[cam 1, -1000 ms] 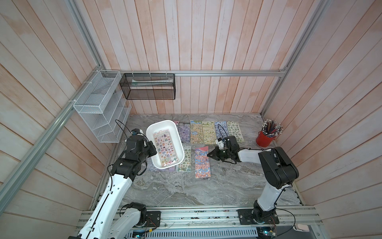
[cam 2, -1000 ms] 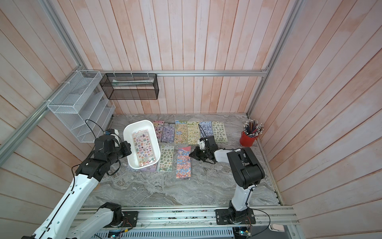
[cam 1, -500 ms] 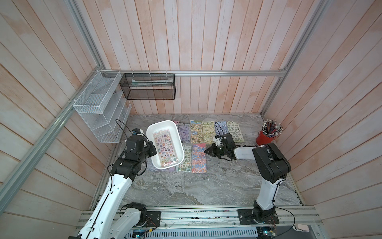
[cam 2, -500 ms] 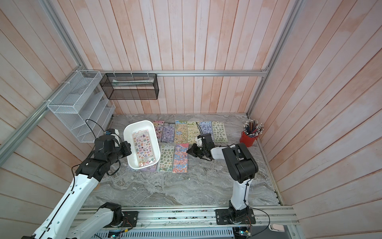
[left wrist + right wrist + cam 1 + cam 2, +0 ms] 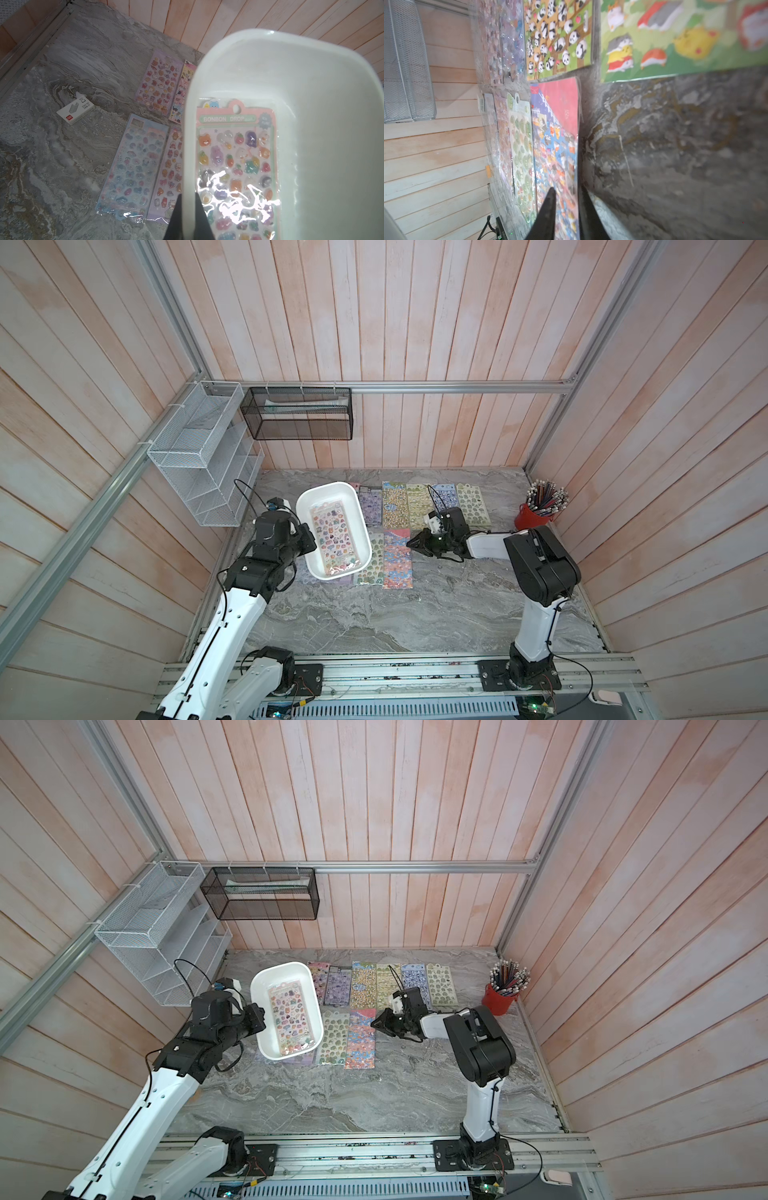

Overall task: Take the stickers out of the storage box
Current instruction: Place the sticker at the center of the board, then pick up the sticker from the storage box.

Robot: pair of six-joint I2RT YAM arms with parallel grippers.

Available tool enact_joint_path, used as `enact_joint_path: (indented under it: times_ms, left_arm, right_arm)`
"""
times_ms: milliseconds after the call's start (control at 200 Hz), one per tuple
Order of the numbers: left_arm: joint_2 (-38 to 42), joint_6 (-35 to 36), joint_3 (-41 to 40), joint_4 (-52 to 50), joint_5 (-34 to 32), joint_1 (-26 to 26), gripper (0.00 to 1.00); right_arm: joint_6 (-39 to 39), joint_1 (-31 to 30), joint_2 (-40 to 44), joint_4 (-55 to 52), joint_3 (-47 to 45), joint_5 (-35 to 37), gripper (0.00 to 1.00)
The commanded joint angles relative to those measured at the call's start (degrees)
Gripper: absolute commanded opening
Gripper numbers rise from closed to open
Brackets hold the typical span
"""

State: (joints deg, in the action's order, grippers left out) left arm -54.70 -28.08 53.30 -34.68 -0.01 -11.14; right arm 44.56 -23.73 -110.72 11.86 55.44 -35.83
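The storage box (image 5: 360, 526) (image 5: 282, 968) is a white tub, held tilted above the table's left side. My left gripper (image 5: 309, 541) (image 5: 188, 194) is shut on its near rim (image 5: 187, 145), one finger inside and one outside. One pink sheet of stickers (image 5: 334, 537) (image 5: 234, 158) lies inside it. Several other sticker sheets (image 5: 395, 506) are spread flat on the table. My right gripper (image 5: 411, 543) (image 5: 566, 190) sits low at the edge of a red-and-blue sheet (image 5: 397, 560) (image 5: 556, 116). Its jaws stand slightly open, astride that edge.
A red pencil cup (image 5: 530, 520) stands at the right wall. A white wire rack (image 5: 199, 460) and a black mesh basket (image 5: 297, 414) hang on the back-left walls. A small white carton (image 5: 74, 111) lies on the marble, left of the sheets under the box.
My right gripper moved the red-and-blue sheet left, up against the green sheet, and its jaws have parted. The left arm and the box have not moved.
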Motion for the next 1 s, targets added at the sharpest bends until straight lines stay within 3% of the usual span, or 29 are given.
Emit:
enact_joint_path:
  times_ms: [0, 270, 560, 745, 995]
  left_arm:
    - [-1.11, -0.77, -0.08, 2.76, 1.83, -0.29, 0.0]
    - [-8.71, -7.25, 0.12, 7.62, -1.66, -11.95, 0.0]
    - [-27.12, -14.32, 6.15, 16.77, -6.19, -27.36, 0.0]
    - [-41.51, -17.89, 15.88, 18.85, -6.42, -33.47, 0.0]
    - [-56.0, -21.66, 27.22, 18.73, -6.44, -37.94, 0.0]
  right_arm:
    - [-1.79, 1.02, 1.64, -2.6, 1.04, 0.54, 0.28]
    - [-5.9, 7.19, 12.68, -8.42, -1.86, 1.4, 0.32]
    - [-14.07, 19.23, 32.04, -22.82, -4.43, 2.72, 0.3]
    - [-15.77, 19.44, 40.63, -29.38, -3.79, 5.46, 0.24]
    - [-19.54, 15.7, 42.02, -35.11, -3.05, 11.97, 0.14]
